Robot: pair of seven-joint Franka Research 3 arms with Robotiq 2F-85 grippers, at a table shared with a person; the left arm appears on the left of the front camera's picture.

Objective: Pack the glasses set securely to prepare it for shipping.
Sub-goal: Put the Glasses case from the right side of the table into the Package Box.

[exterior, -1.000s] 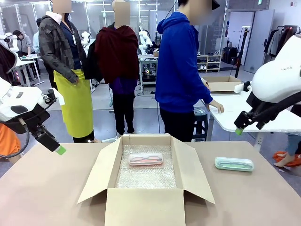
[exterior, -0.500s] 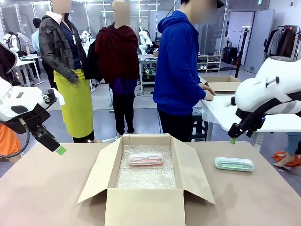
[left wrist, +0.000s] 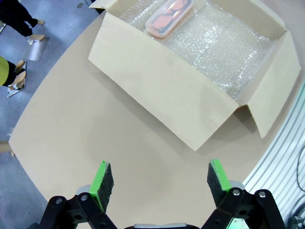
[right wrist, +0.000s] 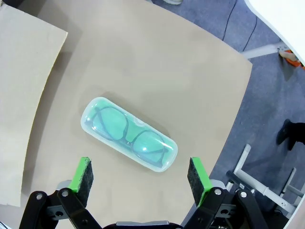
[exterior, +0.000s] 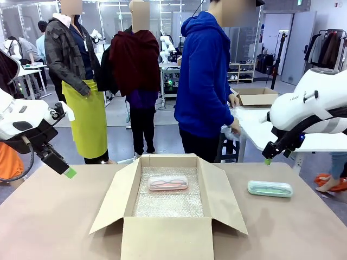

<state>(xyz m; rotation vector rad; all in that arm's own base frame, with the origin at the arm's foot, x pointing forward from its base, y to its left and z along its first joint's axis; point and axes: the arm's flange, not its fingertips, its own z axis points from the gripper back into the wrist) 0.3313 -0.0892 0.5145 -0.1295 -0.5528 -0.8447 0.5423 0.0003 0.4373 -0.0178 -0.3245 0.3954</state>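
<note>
Fingers spread wide and empty, the right tool (right wrist: 140,163) hangs above the mint green glasses case (right wrist: 128,133), which lies flat on the tabletop (exterior: 54,216) to the right of the open cardboard box (exterior: 217,200). The clear case showing pink (exterior: 167,182) already rests on bubble wrap (exterior: 168,206) inside the box. The left tool (left wrist: 158,166), likewise spread and empty, hovers off the box's left side. Fetching the green case looks to be the step in hand. Next, the right tool would likely need to turn widely, descend and close across the case's narrow width
</note>
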